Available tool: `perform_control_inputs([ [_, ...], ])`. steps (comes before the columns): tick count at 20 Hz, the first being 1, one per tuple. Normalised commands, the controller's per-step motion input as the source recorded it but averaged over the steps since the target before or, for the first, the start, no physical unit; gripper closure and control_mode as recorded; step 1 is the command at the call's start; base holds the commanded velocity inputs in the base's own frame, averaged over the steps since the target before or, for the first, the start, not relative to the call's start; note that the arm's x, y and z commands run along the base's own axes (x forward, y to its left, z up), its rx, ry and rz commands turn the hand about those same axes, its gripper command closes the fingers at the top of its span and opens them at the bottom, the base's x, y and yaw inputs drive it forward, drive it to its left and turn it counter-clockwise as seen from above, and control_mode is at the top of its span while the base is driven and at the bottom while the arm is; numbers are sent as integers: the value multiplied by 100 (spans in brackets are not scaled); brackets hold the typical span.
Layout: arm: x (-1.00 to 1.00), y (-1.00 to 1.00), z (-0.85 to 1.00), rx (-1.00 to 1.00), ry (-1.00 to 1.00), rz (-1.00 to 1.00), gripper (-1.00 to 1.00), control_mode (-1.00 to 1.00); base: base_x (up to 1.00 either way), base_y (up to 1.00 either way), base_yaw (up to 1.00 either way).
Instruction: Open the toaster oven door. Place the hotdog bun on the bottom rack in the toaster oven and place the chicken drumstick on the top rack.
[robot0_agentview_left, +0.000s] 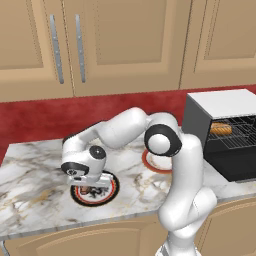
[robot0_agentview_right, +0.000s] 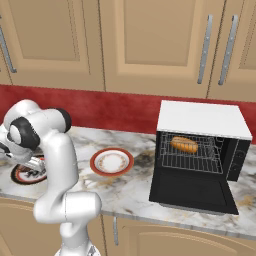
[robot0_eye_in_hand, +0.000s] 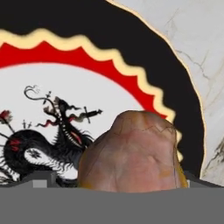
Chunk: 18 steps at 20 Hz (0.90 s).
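The chicken drumstick (robot0_eye_in_hand: 131, 153), lumpy and brown, lies on a black-and-red rimmed plate (robot0_eye_in_hand: 144, 52) with a dragon drawing. My gripper (robot0_eye_in_hand: 118, 181) is down over it, open, with one fingertip on each side of the meat. In the left base view the gripper (robot0_agentview_left: 92, 189) is low over that plate (robot0_agentview_left: 112, 194). The toaster oven (robot0_agentview_right: 200, 120) stands at the right with its door (robot0_agentview_right: 195, 192) folded down flat. The hotdog bun (robot0_agentview_right: 184, 145) lies on a wire rack (robot0_agentview_right: 192, 160) inside; I cannot tell which of the two racks it is.
An orange-rimmed plate (robot0_agentview_right: 111, 161) with nothing on it sits on the marble counter (robot0_agentview_right: 130, 195) between the arm and the oven. Wooden wall cabinets (robot0_agentview_right: 150, 45) hang above a red backsplash. The counter's front edge runs close below the black-and-red rimmed plate.
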Motion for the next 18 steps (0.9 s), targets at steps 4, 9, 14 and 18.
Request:
perform_control_inputs([
  [4,13,42,1,-21,15,-12,100,-100,0,0,0],
  [9,11,32,23,-19,11,-9,100,-100,0,0,0],
  [14,1,8,45,-18,10,-10,100,-100,0,0,0],
  [18,-3,-1,60,-11,3,-6,100,-100,0,0,0],
])
